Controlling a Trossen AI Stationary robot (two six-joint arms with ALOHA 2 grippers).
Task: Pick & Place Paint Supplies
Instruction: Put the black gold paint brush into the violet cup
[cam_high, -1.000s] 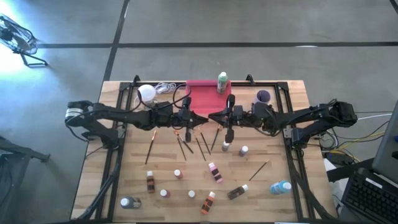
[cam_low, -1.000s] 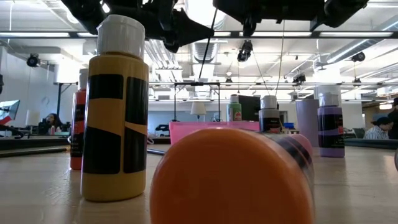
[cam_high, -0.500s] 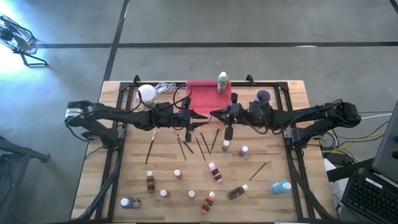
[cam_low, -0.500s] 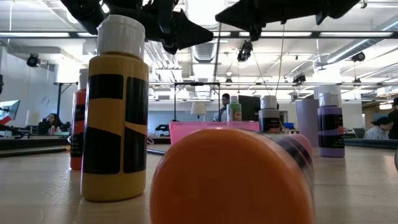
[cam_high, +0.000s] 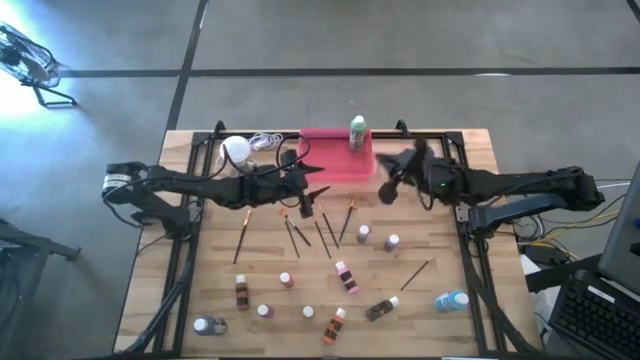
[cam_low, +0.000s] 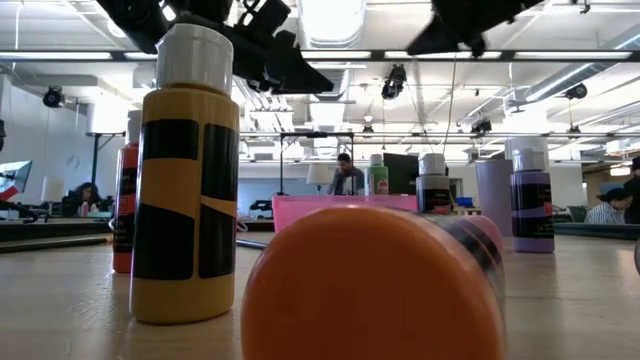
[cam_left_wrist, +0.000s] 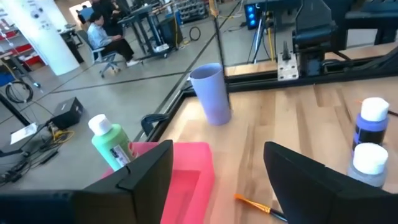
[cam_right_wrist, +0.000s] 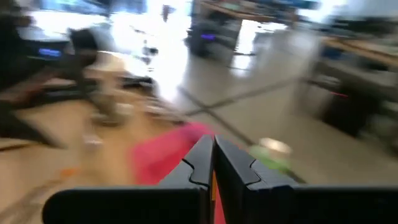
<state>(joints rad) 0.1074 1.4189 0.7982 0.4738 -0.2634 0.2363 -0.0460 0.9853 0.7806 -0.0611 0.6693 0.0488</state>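
Paintbrushes (cam_high: 322, 232), loose: probably light, stiff, thin, roll-prone; pinch mid-handle; left gripper (cam_high: 318, 192) wide and empty, right gripper (cam_high: 383, 192) shut.

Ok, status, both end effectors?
Left end effector open, empty, by pink tray. Right end effector shut on paintbrush, at tray's right edge. Green bottle at tray's far corner.

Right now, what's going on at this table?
Two-arm paint supply pick and place, mid-job. The left end effector hangs open over the loose paintbrushes by the pink tray. The right end effector is shut at the tray's other side; whether it grips a brush is unclear. A green bottle stands at the tray's far edge. The small bottles sit scattered on the table.
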